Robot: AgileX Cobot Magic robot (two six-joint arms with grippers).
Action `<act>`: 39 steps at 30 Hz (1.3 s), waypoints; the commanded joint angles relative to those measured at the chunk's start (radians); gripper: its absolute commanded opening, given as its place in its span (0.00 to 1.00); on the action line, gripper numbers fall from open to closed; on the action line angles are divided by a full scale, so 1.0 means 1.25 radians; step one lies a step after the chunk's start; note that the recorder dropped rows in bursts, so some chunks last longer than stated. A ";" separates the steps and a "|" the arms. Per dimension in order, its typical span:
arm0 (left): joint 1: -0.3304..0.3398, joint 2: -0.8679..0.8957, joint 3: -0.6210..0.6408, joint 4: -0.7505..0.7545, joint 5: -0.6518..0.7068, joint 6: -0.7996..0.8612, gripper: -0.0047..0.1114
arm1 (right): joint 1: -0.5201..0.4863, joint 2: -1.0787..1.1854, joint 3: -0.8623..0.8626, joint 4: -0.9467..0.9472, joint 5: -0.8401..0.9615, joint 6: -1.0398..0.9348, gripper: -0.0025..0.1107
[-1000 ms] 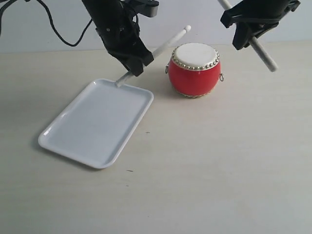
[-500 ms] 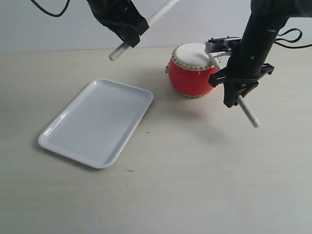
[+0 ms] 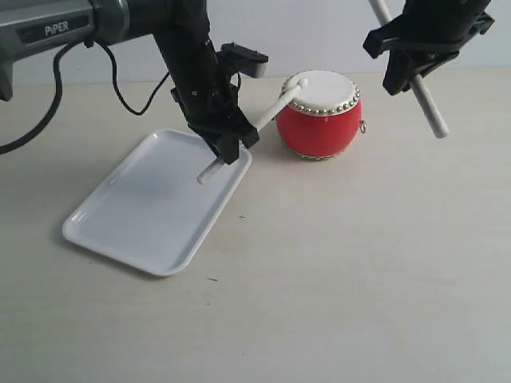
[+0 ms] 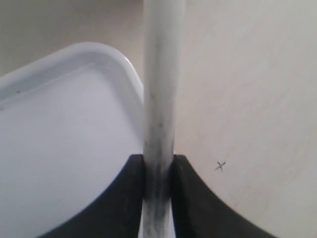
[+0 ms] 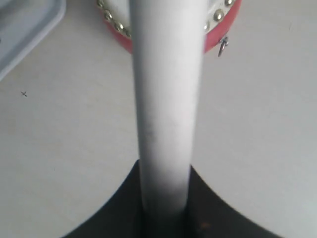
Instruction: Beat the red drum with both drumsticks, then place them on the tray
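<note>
Exterior view: the left gripper [image 3: 228, 144] was clenched on the left drumstick [image 3: 271, 108]. Its ball tip was down over the left part of the red drum [image 3: 319, 126], though I could not swear it touched the skin. The right gripper [image 3: 411, 65] clasped the right drumstick [image 3: 429, 108], raised above and beside the drum, clear of it. The beating seemed under way, I judged. Neither stick lay on the tray [image 3: 120, 209], just beside the drum, so that step remained.
</note>
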 commanded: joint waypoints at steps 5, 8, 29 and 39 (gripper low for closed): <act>-0.003 -0.061 0.000 0.007 -0.001 -0.030 0.04 | 0.000 -0.010 0.001 0.018 0.000 0.003 0.02; -0.003 -0.120 0.000 0.007 -0.001 -0.041 0.04 | 0.000 0.042 0.001 0.035 0.000 0.003 0.02; -0.003 -0.196 0.000 0.000 -0.001 -0.047 0.04 | 0.000 0.157 0.001 0.048 0.000 -0.013 0.02; -0.032 -0.013 0.000 -0.021 -0.001 -0.045 0.04 | 0.000 -0.041 0.001 0.047 0.000 -0.013 0.02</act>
